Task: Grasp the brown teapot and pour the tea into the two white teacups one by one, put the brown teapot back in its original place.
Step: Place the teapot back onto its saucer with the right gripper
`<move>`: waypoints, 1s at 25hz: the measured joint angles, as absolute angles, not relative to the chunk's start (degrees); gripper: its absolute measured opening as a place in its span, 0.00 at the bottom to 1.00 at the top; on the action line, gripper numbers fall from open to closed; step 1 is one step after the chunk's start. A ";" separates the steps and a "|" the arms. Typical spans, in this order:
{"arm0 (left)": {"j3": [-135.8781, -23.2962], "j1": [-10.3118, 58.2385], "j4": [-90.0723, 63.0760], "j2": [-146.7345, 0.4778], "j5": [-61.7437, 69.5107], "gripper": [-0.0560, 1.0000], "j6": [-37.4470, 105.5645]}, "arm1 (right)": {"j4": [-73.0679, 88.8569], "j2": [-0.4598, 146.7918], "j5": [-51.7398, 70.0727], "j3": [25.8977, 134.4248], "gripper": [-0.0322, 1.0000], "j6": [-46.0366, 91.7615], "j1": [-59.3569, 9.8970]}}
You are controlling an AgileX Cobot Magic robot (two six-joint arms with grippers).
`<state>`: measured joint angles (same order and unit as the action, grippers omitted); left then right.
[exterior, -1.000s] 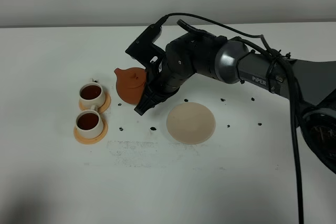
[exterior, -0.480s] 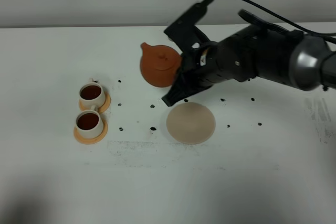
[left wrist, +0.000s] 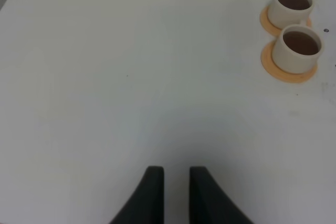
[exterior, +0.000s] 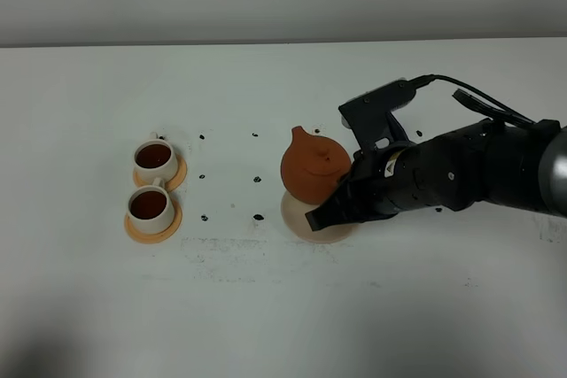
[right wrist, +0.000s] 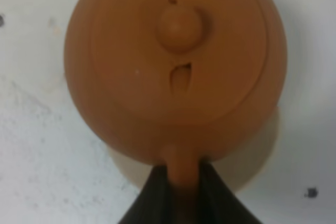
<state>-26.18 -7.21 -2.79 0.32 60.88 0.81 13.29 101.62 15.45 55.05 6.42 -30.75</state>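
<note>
Hanging now over beige coaster (exterior: 297,216), teapot (exterior: 312,165), right claw (right wrist: 178,190) clamped

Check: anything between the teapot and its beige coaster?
Nothing visible. The right gripper holds the teapot by its handle directly over the coaster, whose visible rim is bare. Both filled cups sit well off to the side.

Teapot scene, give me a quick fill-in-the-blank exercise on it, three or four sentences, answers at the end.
1. The right gripper is shut on the brown teapot by its ____.
2. The teapot is over the pale beige ____, not the orange saucers.
3. Both white teacups hold dark ____.
4. The left gripper holds ____.

Missing words: handle; coaster; tea; nothing
</note>
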 joint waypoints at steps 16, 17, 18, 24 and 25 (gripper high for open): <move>-26.18 -7.21 -2.79 0.32 60.88 0.16 0.86 | 16.40 105.15 13.54 52.27 0.11 6.69 -30.77; -26.18 -7.21 -2.79 0.32 60.88 0.16 0.86 | 16.51 105.15 13.60 52.27 0.11 6.69 -30.77; -26.18 -7.21 -2.79 0.32 60.88 0.16 0.86 | 16.51 105.15 13.54 52.27 0.11 6.69 -30.77; -26.18 -7.21 -2.79 0.32 60.88 0.16 0.86 | 16.55 105.15 14.16 52.38 0.18 7.19 -30.77; -26.18 -7.21 -2.79 0.32 60.88 0.16 0.86 | 16.55 105.15 14.29 52.44 0.24 7.42 -30.77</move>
